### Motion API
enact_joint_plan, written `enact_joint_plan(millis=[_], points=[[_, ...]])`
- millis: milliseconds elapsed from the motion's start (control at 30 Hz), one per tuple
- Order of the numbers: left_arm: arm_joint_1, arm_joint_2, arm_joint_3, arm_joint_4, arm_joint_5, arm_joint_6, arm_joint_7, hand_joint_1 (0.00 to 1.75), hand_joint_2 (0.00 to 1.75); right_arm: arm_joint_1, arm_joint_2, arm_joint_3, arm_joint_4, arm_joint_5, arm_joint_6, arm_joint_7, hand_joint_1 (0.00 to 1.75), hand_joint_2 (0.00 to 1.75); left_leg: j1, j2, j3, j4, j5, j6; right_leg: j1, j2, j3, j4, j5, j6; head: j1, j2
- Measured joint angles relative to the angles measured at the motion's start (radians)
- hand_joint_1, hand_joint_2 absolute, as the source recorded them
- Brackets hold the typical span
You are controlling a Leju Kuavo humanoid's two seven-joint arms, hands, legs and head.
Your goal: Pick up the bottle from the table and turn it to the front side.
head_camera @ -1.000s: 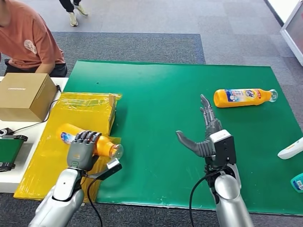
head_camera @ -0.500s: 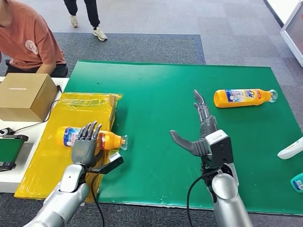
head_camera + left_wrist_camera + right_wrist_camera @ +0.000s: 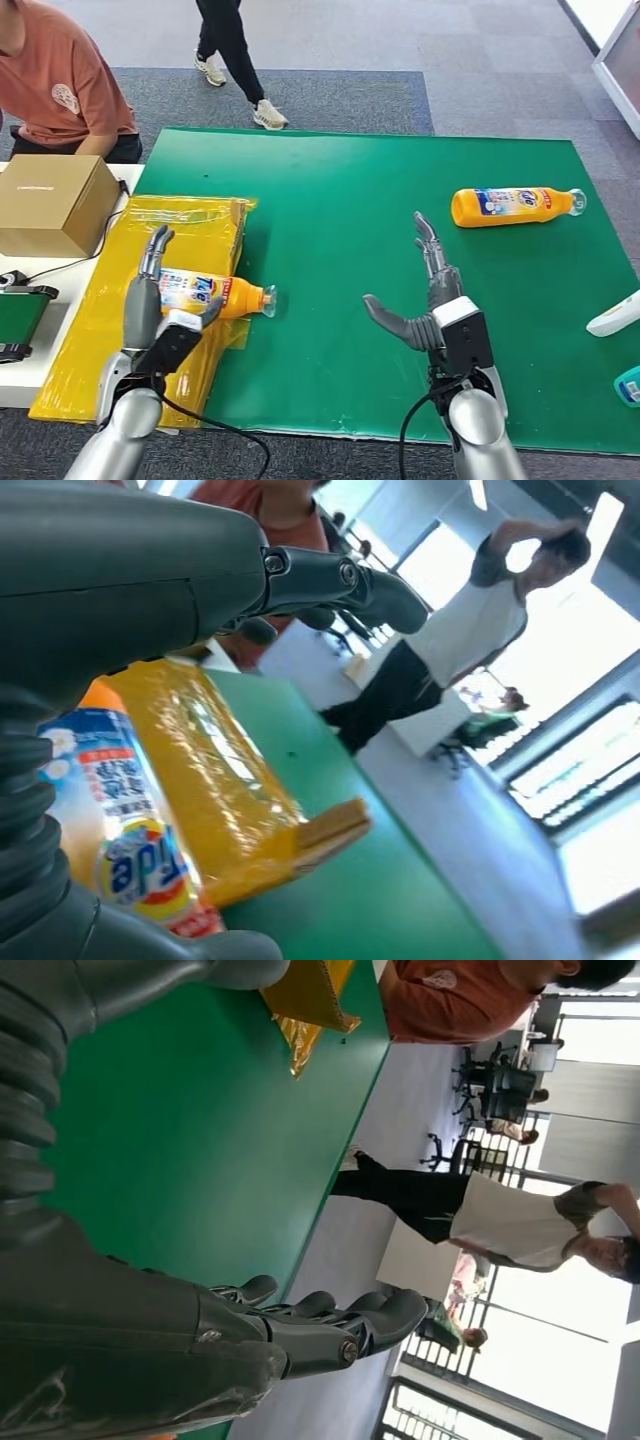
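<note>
An orange bottle with a clear cap lies on its side on the yellow plastic wrap, its printed label facing up, cap toward the green mat. My left hand stands open at the bottle's base end, fingers stretched up behind it and thumb in front of it. The left wrist view has the label right beside the palm of that hand, with the fingers straight. My right hand hovers open over the mat's middle, holding nothing; its straight fingers appear in the right wrist view. A second orange bottle lies at the mat's far right.
A cardboard box and a black device sit on the white table at left. A person in an orange shirt sits behind the box; another person's legs cross the floor beyond. A white object lies at the right edge.
My left hand has rolled the bottle label-up, let go of it and spread its fingers, shifting left. The right hand barely moved. The walking person moved right.
</note>
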Motion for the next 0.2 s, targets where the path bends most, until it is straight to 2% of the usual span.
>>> enact_joint_plan(millis=[67, 133, 167, 200], points=[[0.047, 0.002, 0.007, -0.108, 0.263, -0.145, -0.066, 0.0, 1.75, 0.016, -0.001, -0.003, -0.01, -0.006, 0.016, -0.008, 0.0, 1.75, 0.0, 0.0, 0.0, 0.0, 0.0, 0.0, 0.0, 0.0, 0.0, 0.0, -0.001, 0.0, 0.0, 0.0], [0.095, 0.001, 0.029, -0.187, 0.544, -0.337, -0.111, 0.0, 1.75, 0.033, -0.003, -0.004, -0.02, -0.039, 0.064, -0.022, 0.0, 1.75, 0.0, 0.0, 0.0, 0.0, -0.001, 0.0, 0.0, 0.0, 0.0, 0.0, -0.001, 0.0, 0.0, 0.0], [0.118, -0.002, 0.048, -0.215, 0.649, -0.428, -0.123, 0.0, 1.75, 0.041, -0.004, -0.003, -0.024, -0.073, 0.102, -0.031, 0.0, 1.75, 0.0, 0.0, 0.0, 0.0, -0.001, 0.0, 0.0, 0.0, 0.0, 0.0, -0.001, 0.0, 0.0, 0.0], [0.129, -0.004, 0.057, -0.228, 0.696, -0.471, -0.128, 0.0, 1.75, 0.046, -0.004, -0.002, -0.026, -0.089, 0.12, -0.035, 0.0, 1.75, 0.0, 0.0, 0.0, 0.0, -0.001, 0.0, 0.0, 0.0, 0.0, 0.0, -0.002, 0.0, 0.0, 0.0]])
